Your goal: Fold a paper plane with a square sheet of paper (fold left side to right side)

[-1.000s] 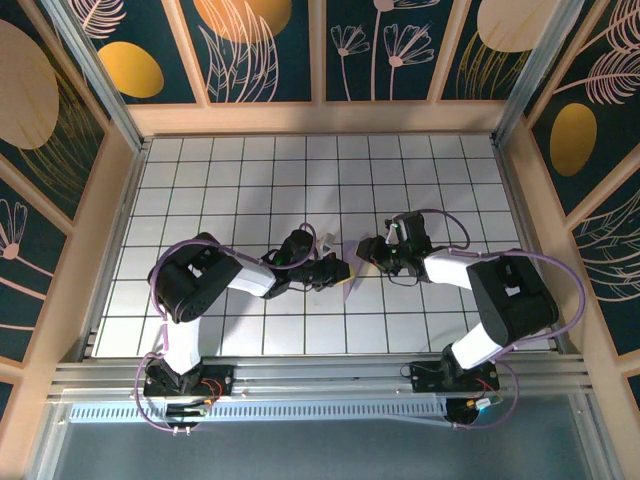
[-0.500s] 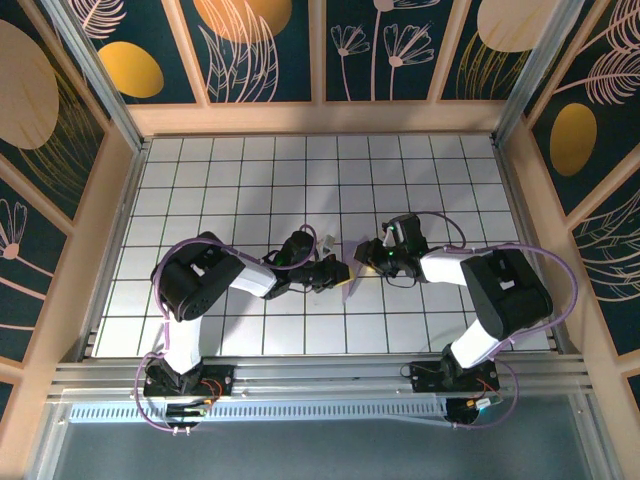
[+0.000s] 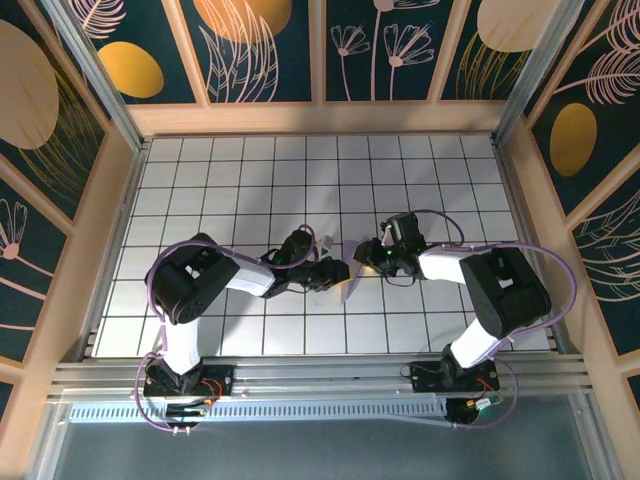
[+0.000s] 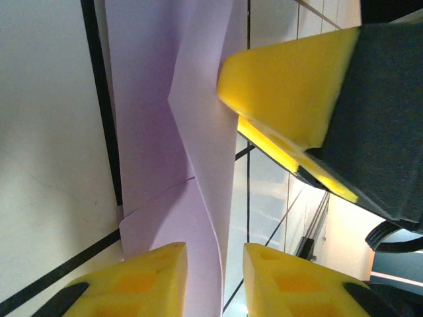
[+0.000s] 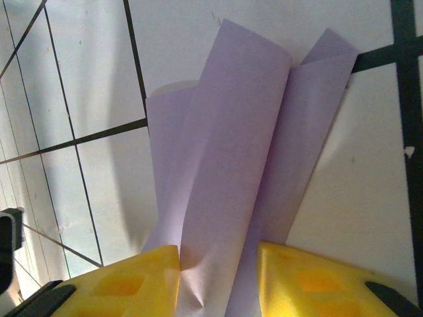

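Your left gripper (image 4: 215, 254) has its yellow fingers parted, and the folded edge of the lavender paper (image 4: 192, 99) runs up through the gap without being pinched. Your right gripper (image 5: 218, 251) is part open around the same paper: the loosely folded layers lie between its two pads without being clamped. The grippers face each other near the middle of the white grid table (image 3: 200, 180), with their tips close together. From overhead, the paper lies folded between them as a tapering wedge. In the left wrist view, one yellow finger of the right gripper sits just beside the paper's right edge.
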